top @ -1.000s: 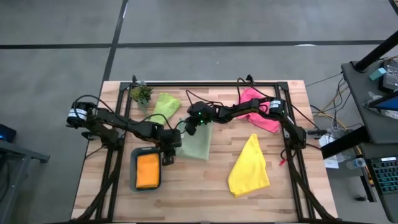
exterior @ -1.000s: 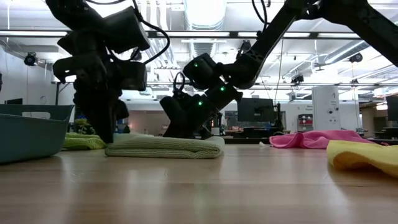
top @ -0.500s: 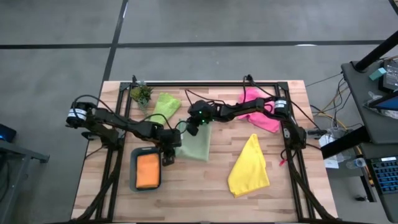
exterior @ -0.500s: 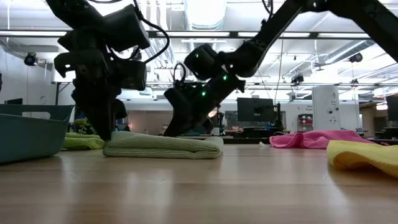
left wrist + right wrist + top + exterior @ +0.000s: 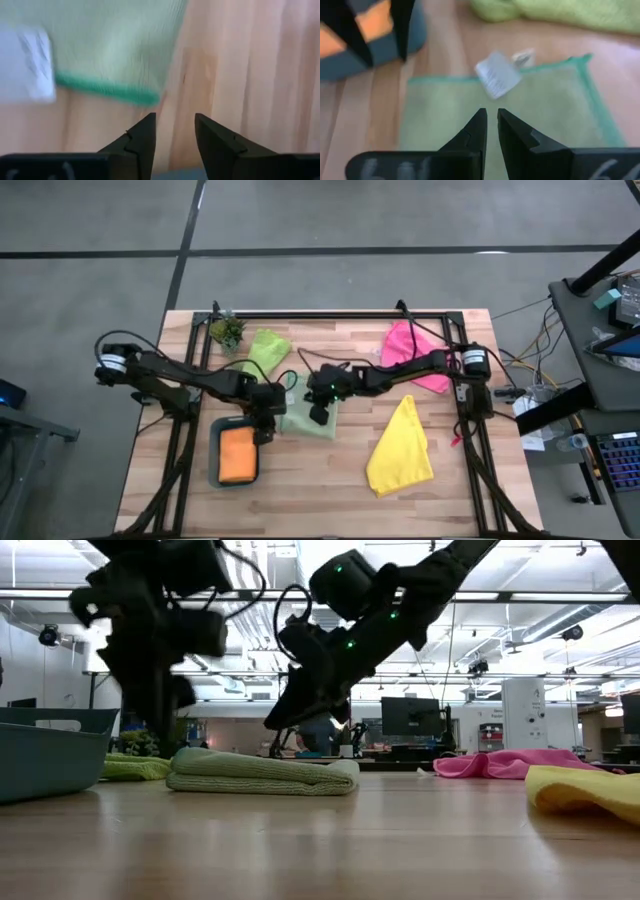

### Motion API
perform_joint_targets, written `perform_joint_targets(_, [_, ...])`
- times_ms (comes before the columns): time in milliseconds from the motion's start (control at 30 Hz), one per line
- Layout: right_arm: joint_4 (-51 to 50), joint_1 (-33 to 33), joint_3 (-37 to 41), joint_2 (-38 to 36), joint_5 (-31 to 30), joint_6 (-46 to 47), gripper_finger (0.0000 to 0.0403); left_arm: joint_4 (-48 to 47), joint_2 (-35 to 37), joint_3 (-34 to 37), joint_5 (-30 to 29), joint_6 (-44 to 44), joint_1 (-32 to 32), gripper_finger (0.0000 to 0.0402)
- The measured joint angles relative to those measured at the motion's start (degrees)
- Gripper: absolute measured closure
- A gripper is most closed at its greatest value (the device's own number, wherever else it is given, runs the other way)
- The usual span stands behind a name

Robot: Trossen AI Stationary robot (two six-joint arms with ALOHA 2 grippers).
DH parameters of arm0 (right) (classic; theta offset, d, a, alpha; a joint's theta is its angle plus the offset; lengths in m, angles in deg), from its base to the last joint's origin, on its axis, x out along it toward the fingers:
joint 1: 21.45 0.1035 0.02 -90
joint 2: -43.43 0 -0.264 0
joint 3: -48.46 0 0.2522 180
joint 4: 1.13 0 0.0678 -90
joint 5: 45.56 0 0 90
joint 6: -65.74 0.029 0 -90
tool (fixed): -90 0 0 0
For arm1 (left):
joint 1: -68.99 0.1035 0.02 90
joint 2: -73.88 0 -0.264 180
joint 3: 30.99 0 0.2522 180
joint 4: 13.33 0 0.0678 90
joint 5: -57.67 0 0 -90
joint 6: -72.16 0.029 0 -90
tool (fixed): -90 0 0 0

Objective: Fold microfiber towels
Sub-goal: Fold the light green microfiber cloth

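Observation:
A pale sage green towel lies folded and flat on the wooden table, a white label on its top. My left gripper hangs open just off the towel's corner near the tray, holding nothing. My right gripper hovers shut above the towel's middle, clear of it. A lime green towel lies bunched at the back. The pink towel lies back right and the yellow one front right. The orange towel lies folded in the teal tray.
A small potted plant stands at the back left beside the lime green towel. The teal tray sits close to my left gripper, toward the near left. Bare wood runs along the near edge between the tray and the yellow towel.
My left gripper has risen off the sage towel's left end and now hangs clear of it. My right gripper has lifted off the towel's far edge and swung toward the near edge, over the towel's middle. The towel has stayed folded in place.

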Motion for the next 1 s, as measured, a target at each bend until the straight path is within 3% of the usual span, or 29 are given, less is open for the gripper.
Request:
perform_joint_targets(200, [4.66, 4.61, 3.86, -0.05, -0.55, 0.86, 0.0365, 11.44, 0.97, 0.45, -9.32, 3.67, -0.07, 0.0282])
perform_joint_targets(367, [8.99, 7.35, 7.21, -0.05, -0.50, 2.61, 0.0365, 18.63, -3.16, 0.48, -10.53, 6.39, -0.02, 0.0308])
perform_joint_targets(667, [10.05, 8.41, 12.94, -0.05, -0.60, 6.95, 0.0365, 17.07, -12.00, 0.56, -9.09, 4.96, -0.04, 0.0377])
perform_joint_targets(1000, [6.31, 8.28, 16.35, -0.80, -0.50, 7.07, 0.0365, 10.05, -11.37, 0.49, -6.31, 3.45, 0.00, 0.0400])
